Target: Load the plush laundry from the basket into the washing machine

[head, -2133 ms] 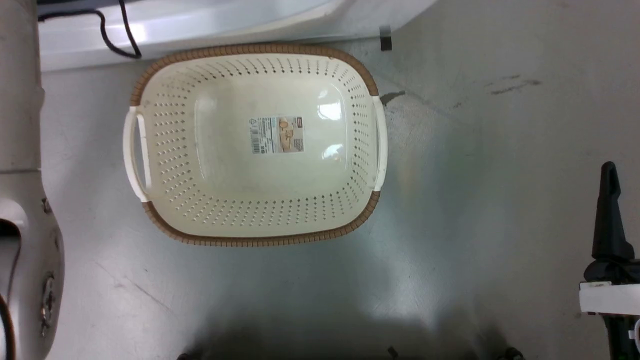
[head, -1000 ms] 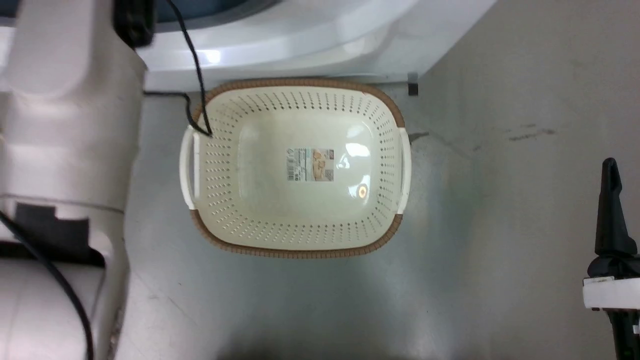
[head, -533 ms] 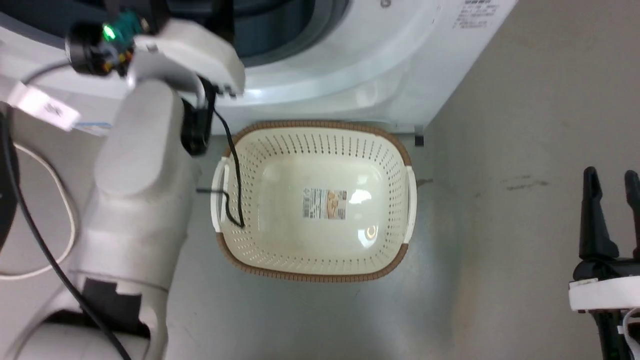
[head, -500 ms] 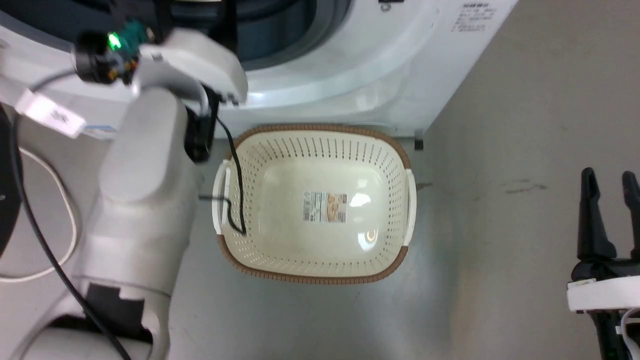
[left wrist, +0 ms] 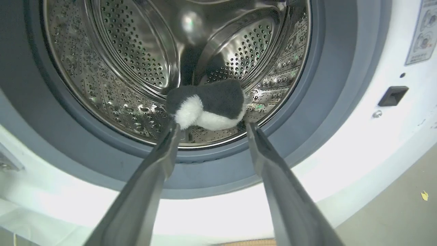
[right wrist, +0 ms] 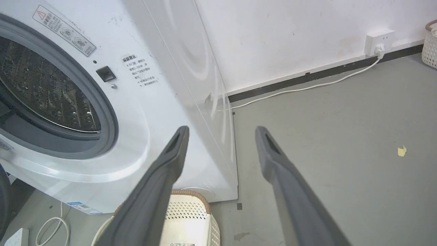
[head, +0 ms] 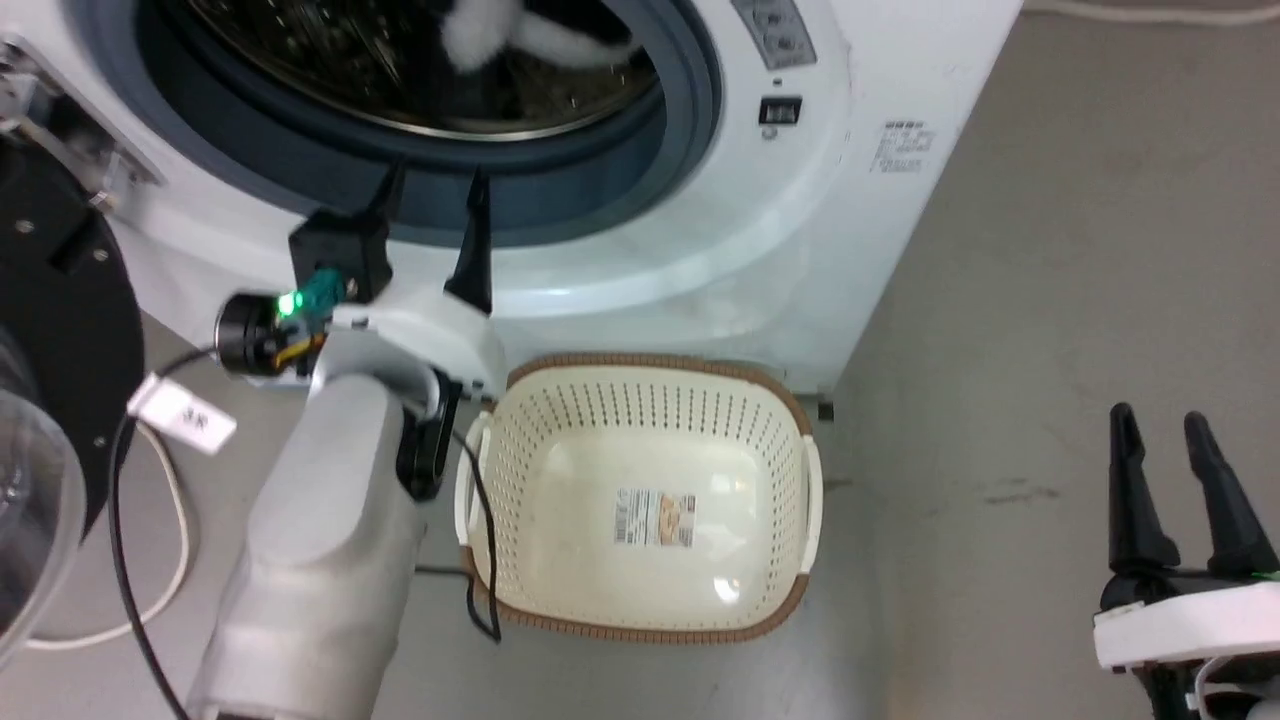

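Note:
The washing machine [head: 800,230] stands with its porthole uncovered. The plush laundry [left wrist: 208,102], black with a white furry end, lies inside the steel drum near the front lip; its white fur [head: 480,35] also peeks out in the head view. My left gripper [head: 430,200] hangs open just before the grey gasket [left wrist: 341,85], below the plush and apart from it, nothing between its fingers. The cream basket [head: 560,420] sits empty on the floor against the machine's foot. My right gripper [head: 1157,415] is open over bare floor at the lower right, holding nothing [right wrist: 222,130].
The black-rimmed glass door [head: 50,330] is swung out at the left. A white cable [head: 170,560] loops on the floor under it, and a dark cable [head: 485,600] hangs from my left arm beside the basket. Another cord runs to a wall socket [right wrist: 379,41].
The head camera has tilted up, so the porthole and drum have come into the picture. My left arm has risen, its open gripper now before the gasket. The basket stays empty.

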